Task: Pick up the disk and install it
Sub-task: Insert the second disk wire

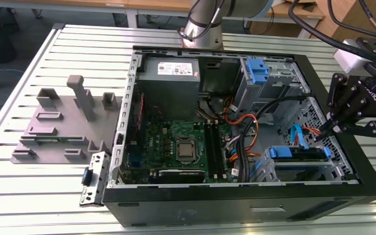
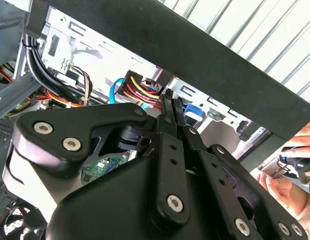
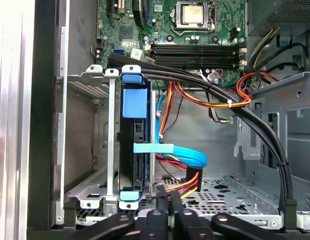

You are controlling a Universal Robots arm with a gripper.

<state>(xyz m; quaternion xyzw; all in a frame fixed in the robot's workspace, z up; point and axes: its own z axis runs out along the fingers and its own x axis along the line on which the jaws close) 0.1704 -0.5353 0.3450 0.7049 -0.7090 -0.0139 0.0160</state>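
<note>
Gripper [image 1: 337, 128] hovers at the case's 3 o'clock edge in the exterior view, its fingers [image 2: 167, 117] pressed together on nothing. Near it, toward 7 o'clock, the disk [image 1: 297, 152] sits upright in the metal drive cage [image 3: 89, 80] on blue rails, inside the open computer case [image 1: 240, 205] on the tabletop [image 1: 31, 196].

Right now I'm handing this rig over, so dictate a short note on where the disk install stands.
Hand: fingers closed together, holding nothing, at the case's side wall on the exterior view's right, near the drive cage.
Disk: standing on edge in the drive cage slot, blue rails in the bracket; also seen in the exterior view.
Done: disk picked up and placed in the cage.
Left: whether it is fully seated or cabled cannot be told.
</note>
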